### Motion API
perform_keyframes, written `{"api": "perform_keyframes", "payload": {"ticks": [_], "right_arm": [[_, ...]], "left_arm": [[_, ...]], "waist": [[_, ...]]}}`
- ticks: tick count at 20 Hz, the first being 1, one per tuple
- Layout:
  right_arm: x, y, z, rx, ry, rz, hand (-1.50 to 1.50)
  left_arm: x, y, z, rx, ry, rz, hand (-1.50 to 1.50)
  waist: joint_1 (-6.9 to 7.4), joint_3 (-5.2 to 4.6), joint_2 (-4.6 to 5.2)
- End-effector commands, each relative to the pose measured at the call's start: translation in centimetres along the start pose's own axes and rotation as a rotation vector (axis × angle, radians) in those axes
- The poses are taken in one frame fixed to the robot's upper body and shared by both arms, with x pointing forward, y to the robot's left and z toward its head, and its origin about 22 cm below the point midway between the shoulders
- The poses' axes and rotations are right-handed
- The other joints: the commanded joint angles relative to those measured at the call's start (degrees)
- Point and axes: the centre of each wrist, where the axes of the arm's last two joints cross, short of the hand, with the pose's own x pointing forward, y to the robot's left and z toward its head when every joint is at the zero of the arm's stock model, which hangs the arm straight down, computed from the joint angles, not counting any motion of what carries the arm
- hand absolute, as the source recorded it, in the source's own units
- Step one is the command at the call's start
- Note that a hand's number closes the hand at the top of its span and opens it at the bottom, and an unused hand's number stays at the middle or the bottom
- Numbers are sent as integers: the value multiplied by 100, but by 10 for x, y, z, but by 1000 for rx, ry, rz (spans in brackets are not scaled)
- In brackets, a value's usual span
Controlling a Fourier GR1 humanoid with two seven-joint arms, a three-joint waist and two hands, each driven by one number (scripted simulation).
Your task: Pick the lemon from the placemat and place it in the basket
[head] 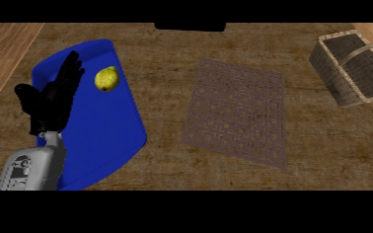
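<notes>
A yellow lemon (107,78) lies on a blue placemat (109,128) at the left of the counter. My left hand (51,98) is over the mat's left part, just left of the lemon, fingers straight and pointing away from me, not touching the fruit. A wicker basket (344,69) with a handle stands at the far right edge, partly cut off by the view. My right hand does not show.
A brown woven mat (237,111) lies in the middle of the counter between the blue placemat and the basket. A dark object (189,26) sits at the counter's far edge. Lighter wood (15,42) shows at the far left.
</notes>
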Motion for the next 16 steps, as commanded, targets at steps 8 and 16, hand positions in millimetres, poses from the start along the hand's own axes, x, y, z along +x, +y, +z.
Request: {"api": "perform_keyframes", "payload": {"ticks": [8, 16], "right_arm": [[-4, 2, -2, 97, 10, 28, 150], [-20, 25, -6, 137, 25, 20, 150]], "left_arm": [[2, -4, 3, -13, -3, 10, 0], [12, 1, -15, 9, -9, 0, 0]], "waist": [[30, 2, -16], [-21, 3, 3]]}}
